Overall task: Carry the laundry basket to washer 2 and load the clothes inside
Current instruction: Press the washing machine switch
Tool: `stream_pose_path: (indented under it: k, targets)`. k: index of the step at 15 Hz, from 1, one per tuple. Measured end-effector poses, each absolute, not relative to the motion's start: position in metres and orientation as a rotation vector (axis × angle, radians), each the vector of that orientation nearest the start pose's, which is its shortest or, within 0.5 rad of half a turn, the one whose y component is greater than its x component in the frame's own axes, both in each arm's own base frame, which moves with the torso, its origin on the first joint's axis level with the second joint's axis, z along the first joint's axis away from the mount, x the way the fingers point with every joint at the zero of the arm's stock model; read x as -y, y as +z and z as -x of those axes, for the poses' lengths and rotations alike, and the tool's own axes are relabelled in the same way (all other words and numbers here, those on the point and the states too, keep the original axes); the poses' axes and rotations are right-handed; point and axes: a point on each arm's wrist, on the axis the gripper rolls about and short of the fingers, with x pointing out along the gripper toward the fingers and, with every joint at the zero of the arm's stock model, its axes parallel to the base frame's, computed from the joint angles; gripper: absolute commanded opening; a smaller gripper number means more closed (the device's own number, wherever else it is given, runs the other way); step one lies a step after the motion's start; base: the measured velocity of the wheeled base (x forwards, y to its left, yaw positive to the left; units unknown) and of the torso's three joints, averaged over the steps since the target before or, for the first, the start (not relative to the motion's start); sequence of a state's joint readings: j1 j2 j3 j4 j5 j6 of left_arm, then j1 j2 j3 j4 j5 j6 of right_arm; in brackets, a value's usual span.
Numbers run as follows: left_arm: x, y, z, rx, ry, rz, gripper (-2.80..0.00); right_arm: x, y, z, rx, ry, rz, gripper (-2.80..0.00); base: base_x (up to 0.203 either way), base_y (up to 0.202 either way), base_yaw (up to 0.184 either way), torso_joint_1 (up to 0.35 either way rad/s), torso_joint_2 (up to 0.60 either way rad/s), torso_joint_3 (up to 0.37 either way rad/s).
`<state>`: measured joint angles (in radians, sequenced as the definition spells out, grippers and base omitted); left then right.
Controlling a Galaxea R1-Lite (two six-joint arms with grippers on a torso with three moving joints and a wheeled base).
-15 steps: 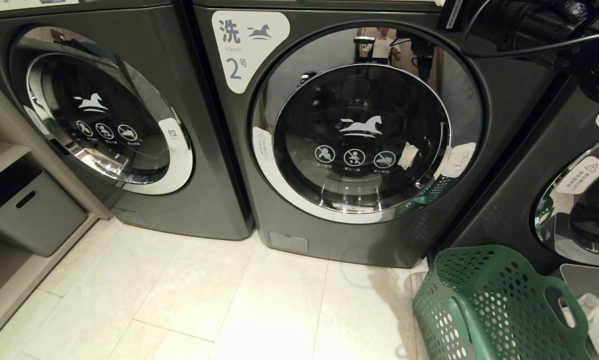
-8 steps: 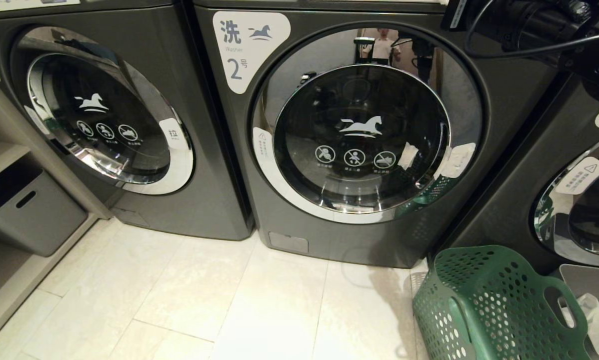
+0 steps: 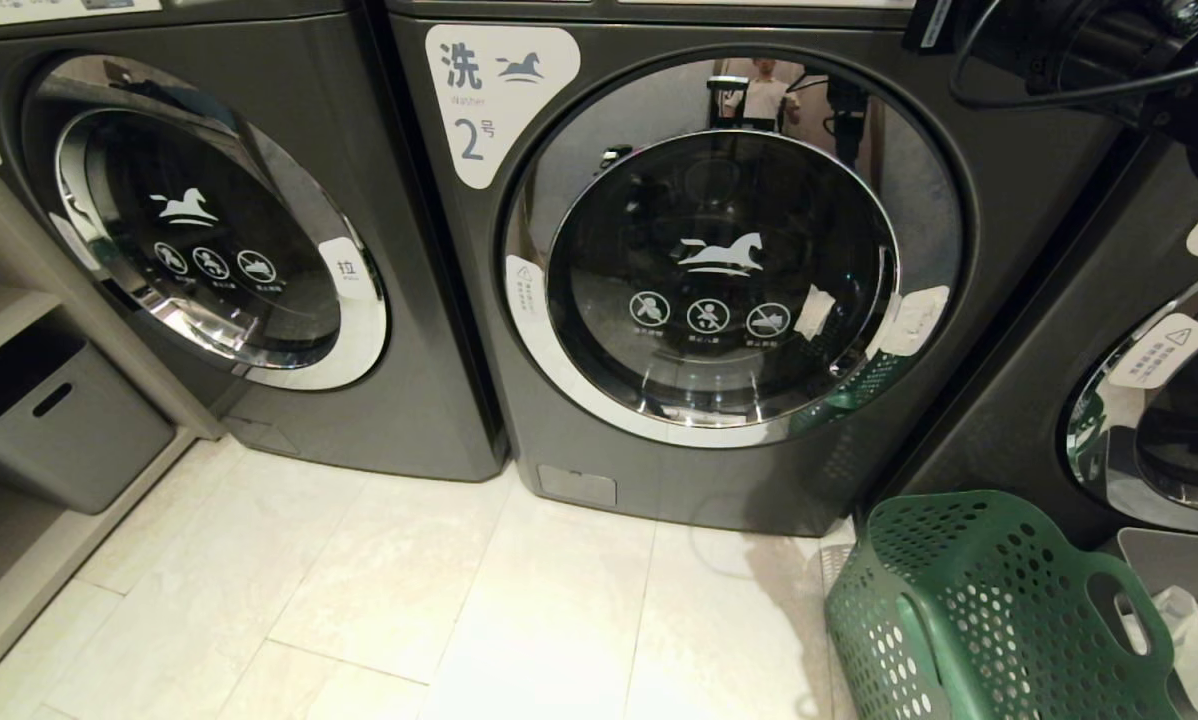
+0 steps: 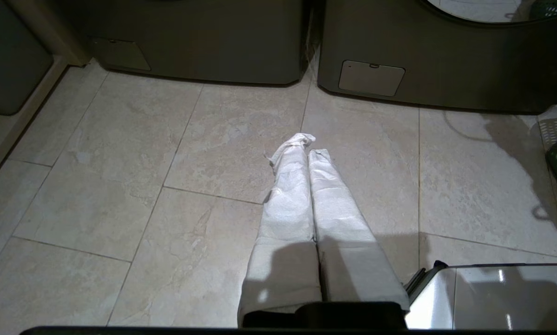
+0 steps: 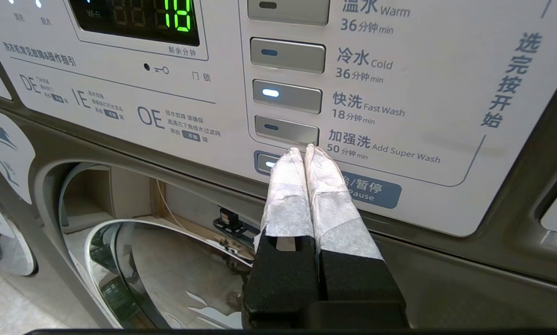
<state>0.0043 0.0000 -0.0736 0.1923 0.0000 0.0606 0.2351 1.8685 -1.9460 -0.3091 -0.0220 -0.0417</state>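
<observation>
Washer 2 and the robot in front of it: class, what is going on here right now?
The right gripper, jaws shut, is up at washer 2's control panel, its tips at the start/pause button. The fast wash light is lit. Washer 2's door is closed. The green laundry basket stands on the floor to the washer's right. The left gripper hangs shut over the tiles.

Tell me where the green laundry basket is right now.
The green laundry basket sits on the tiled floor at the lower right of the head view, in front of the gap between washer 2 and the washer to its right.
</observation>
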Motion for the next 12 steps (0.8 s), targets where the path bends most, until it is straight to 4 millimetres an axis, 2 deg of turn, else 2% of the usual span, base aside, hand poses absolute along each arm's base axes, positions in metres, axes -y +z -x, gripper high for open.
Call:
stream_pose_path:
  k: [6, 9, 12]
  targets:
    - [0.000, 0.076, 0.030, -0.118, 0.001, -0.061, -2.80, -0.082, 0.406, -0.336, 0.307, 0.221, 0.002, -2.80, 0.000, 0.000, 0.000, 0.000, 0.00, 0.000]
    - [0.000, 0.076, 0.030, -0.119, 0.001, -0.060, -2.80, -0.082, 0.389, -0.327, 0.169, 0.264, 0.024, -2.80, 0.000, 0.000, 0.000, 0.000, 0.00, 0.000]
    - [0.000, 0.076, 0.030, -0.118, 0.004, -0.052, -2.80, -0.076, 0.362, -0.302, -0.043, 0.277, 0.057, -2.80, 0.000, 0.000, 0.000, 0.000, 0.00, 0.000]
